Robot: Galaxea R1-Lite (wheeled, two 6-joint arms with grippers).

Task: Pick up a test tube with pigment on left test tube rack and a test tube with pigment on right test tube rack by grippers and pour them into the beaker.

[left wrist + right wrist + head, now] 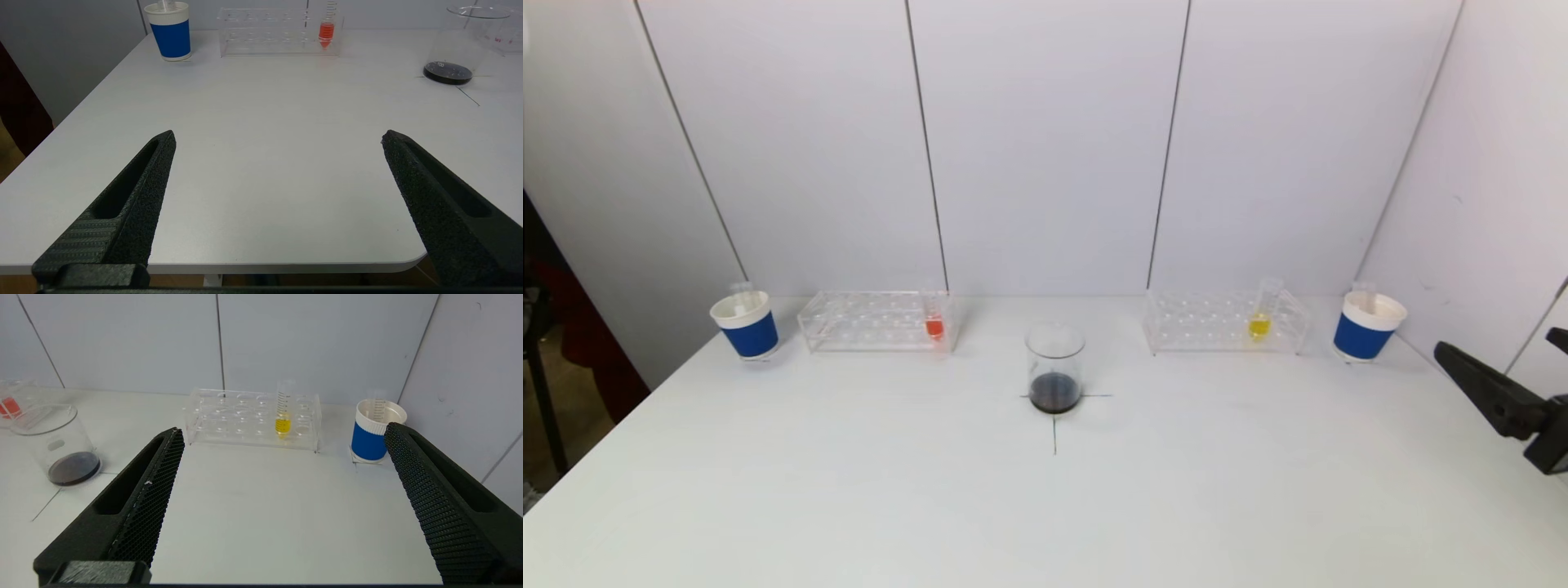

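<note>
A clear left rack (874,322) holds a test tube with red pigment (934,325) at its right end; the tube also shows in the left wrist view (326,30). A clear right rack (1225,322) holds a test tube with yellow pigment (1259,322), also in the right wrist view (282,424). A glass beaker (1054,367) with dark liquid at its bottom stands at the table's middle on a cross mark. My left gripper (278,139) is open and empty above the table's near left edge, out of the head view. My right gripper (284,435) is open and empty, at the right edge of the head view (1503,392).
A blue and white paper cup (745,324) with an empty tube stands left of the left rack. Another such cup (1366,325) stands right of the right rack. White wall panels close the back and right side.
</note>
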